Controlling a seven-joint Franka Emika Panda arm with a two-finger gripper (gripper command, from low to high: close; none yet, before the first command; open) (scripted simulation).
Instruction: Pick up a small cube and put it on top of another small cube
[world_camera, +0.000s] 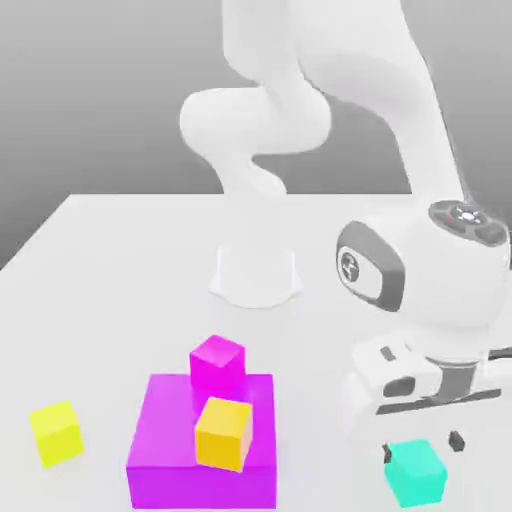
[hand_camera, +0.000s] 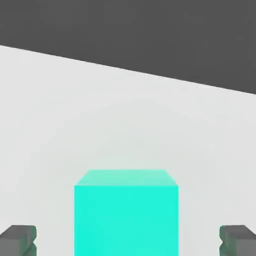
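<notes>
Over on the exterior view's right, near side, the white, smooth-shelled arm (world_camera: 420, 110) has its claw (world_camera: 421, 447) down at the small teal cube (world_camera: 415, 472). The two dark, blocky fingertips (hand_camera: 235, 241) stand wide open, one out to each side of the cube, and nothing is gripped. The teal cube is plain and flat-faced, with crisp edges and a single colour that changes only with the light.

The pale table (world_camera: 330, 400) is smooth and matt. Counting up, I get four small cubes: the teal one, a yellow one (world_camera: 57, 434) near on the far left, an orange one (world_camera: 224, 434) and a magenta one (world_camera: 218, 363). There is one big purple block (world_camera: 203, 487), low and broad, left of centre on the near side. The magenta cube sits on it towards its far edge. The orange cube lies over its near edge from here, and I can't tell whether it rests there. All are plain, with no grain or pattern.

The hand view makes clear what the exterior view leaves hard to judge: a strip of bare space between the cube and each fingertip. The exterior view adds the other cubes, the purple block and the arm's white base (world_camera: 256, 278), standing at the far side.
</notes>
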